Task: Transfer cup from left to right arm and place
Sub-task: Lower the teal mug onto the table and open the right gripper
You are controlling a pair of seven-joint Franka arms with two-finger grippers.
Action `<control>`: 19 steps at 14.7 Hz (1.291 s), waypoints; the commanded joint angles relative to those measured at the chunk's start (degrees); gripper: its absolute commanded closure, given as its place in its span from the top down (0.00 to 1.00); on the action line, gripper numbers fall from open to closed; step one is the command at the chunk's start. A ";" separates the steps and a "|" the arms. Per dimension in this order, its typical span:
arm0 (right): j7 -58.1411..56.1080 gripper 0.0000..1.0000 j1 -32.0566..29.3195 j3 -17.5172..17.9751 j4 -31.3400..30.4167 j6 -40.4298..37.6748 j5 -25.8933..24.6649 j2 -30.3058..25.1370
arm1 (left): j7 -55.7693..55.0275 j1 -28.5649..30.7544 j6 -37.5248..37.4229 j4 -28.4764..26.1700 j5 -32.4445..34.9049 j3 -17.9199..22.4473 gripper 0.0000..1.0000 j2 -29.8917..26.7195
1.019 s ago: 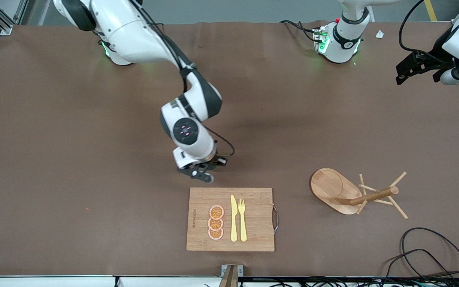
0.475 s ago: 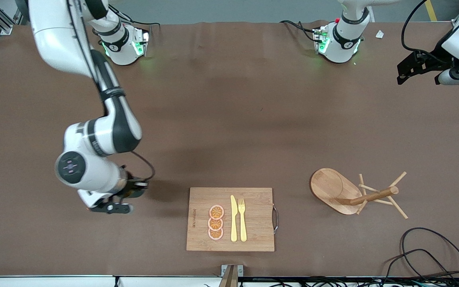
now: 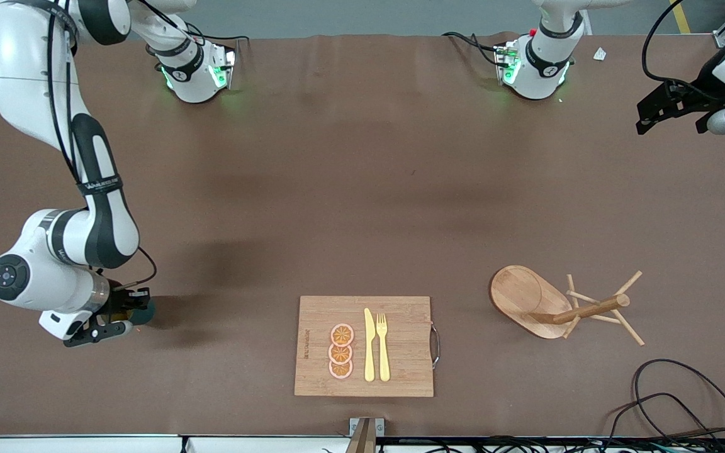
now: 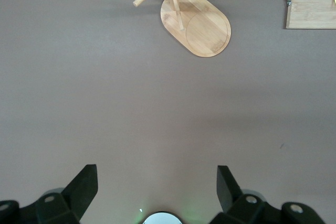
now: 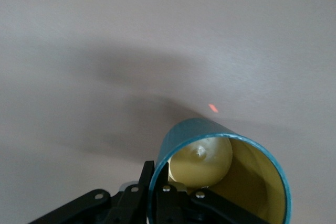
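The brown surface (image 3: 362, 189) spans the whole front view, with both arm bases along its top edge. The right arm reaches down toward its own end of the surface, and its right claw (image 3: 107, 321) hangs low over the brown cover there, well apart from the cutting board. The left arm waits raised at its own end, the left claw (image 3: 677, 113) held over the surface near the edge, its fingers (image 4: 84, 184) spread wide with nothing between them.

The bamboo cutting board (image 3: 400, 346) lies near the front camera at the middle of the surface. Toward the left arm's end stands the wooden mug tree (image 3: 557, 305), upright, its oval base (image 4: 197, 24) and pegs showing in the left wrist view.

The cup (image 5: 220, 171) is gripped in the right claw, one finger inside its mustard-yellow wall and the teal rim facing the wrist camera. On the board lie a yellow knife (image 3: 369, 346), a yellow fork (image 3: 382, 346) and three orange slices (image 3: 341, 351)
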 commanded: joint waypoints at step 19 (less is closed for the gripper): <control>9.26 1.00 -0.99 0.60 -1.21 -19.55 -5.60 -31.25 | 0.83 2.60 -0.96 5.58 0.68 -0.20 1.00 3.28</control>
